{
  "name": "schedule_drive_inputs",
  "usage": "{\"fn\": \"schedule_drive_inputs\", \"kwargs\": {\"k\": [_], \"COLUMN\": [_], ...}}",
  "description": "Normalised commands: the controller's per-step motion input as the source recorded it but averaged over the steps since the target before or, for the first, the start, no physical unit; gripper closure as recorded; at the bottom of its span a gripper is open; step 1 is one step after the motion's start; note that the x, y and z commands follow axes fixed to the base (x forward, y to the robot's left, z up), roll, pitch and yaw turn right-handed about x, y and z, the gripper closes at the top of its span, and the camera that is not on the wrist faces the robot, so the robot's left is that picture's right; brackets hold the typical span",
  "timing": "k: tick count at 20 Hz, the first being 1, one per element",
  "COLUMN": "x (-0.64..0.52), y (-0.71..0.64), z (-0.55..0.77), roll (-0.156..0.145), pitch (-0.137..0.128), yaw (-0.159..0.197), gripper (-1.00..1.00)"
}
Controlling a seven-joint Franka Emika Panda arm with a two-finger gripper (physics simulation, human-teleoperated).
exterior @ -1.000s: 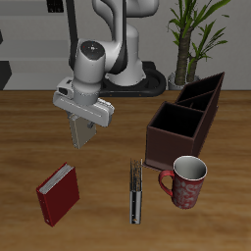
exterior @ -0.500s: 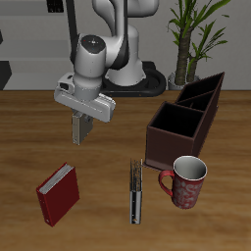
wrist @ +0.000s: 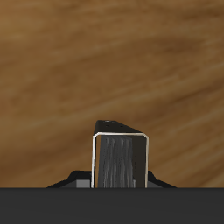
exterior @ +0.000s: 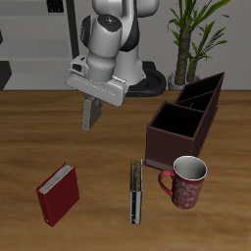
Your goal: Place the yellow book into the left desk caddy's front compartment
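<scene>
Gripper (exterior: 90, 120) fingertips are buried behind the yellow book (exterior: 91, 115) in the ext. view, so the grip itself can't be read there. Wrist view: book (wrist: 121, 161) is cut off by the dark gripper body at the frame edge (only its end and pale page edges show). The left desk caddy (exterior: 186, 120) has its front compartment (exterior: 178, 120) floor in shadow, contents unreadable. The thin dark book (exterior: 136, 190) lies edge-on, cover unseen. Mug (exterior: 184, 182) pattern is too small to tell.
</scene>
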Motion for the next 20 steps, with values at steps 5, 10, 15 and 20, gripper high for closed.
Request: {"fn": "schedule_drive_inputs", "kwargs": {"k": [5, 10, 15, 20], "x": [-0.36, -0.35, -0.13, -0.07], "y": [0.56, 0.67, 0.29, 0.29], "z": [0.39, 0.28, 0.21, 0.17], "roll": [-0.035, -0.034, -0.055, 0.014], "pitch": [0.027, -0.028, -0.034, -0.030], "yaw": [-0.041, 0.047, -0.049, -0.035], "gripper": [1.00, 1.00, 1.00, 1.00]}}
